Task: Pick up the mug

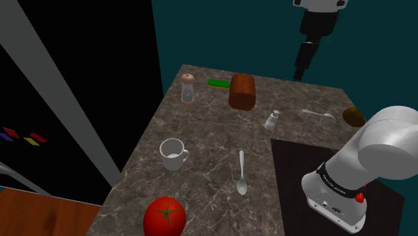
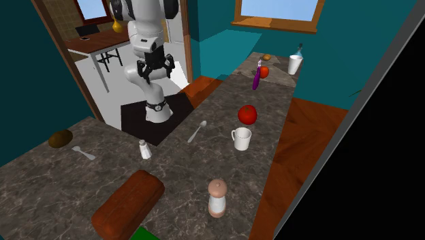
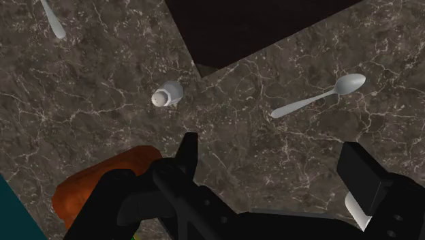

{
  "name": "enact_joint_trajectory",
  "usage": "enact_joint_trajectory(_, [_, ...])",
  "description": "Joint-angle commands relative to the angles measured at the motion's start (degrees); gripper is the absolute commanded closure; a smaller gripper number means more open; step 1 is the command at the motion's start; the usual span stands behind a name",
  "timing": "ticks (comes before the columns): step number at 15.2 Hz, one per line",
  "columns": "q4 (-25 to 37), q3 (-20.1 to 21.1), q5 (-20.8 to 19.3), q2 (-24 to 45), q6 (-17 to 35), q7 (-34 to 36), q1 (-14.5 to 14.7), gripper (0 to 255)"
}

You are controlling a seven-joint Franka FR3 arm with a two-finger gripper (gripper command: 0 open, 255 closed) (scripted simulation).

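The mug is white with a handle and stands upright on the dark marble counter, near the edge at the shoulder view's left. In the second exterior view the mug sits just in front of a red tomato. My black gripper hangs high above the counter with its fingers spread apart and nothing between them. In the shoulder view the gripper is over the far side of the counter, well away from the mug. Through the wrist view the open gripper looks down on a salt shaker and a spoon.
A large spoon lies right of the mug, and a tomato sits in front of it. Farther back stand a pepper mill, a bread loaf, a salt shaker, a fork and a potato.
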Motion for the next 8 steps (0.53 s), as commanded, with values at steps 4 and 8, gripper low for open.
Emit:
enact_joint_trajectory(4, [-2.02,2.53,2.29,2.58,5.04,2.66,0.98,0])
enact_joint_trajectory(8, [-3.65,5.93,4.98,7.20,12.00,6.08,2.28,0])
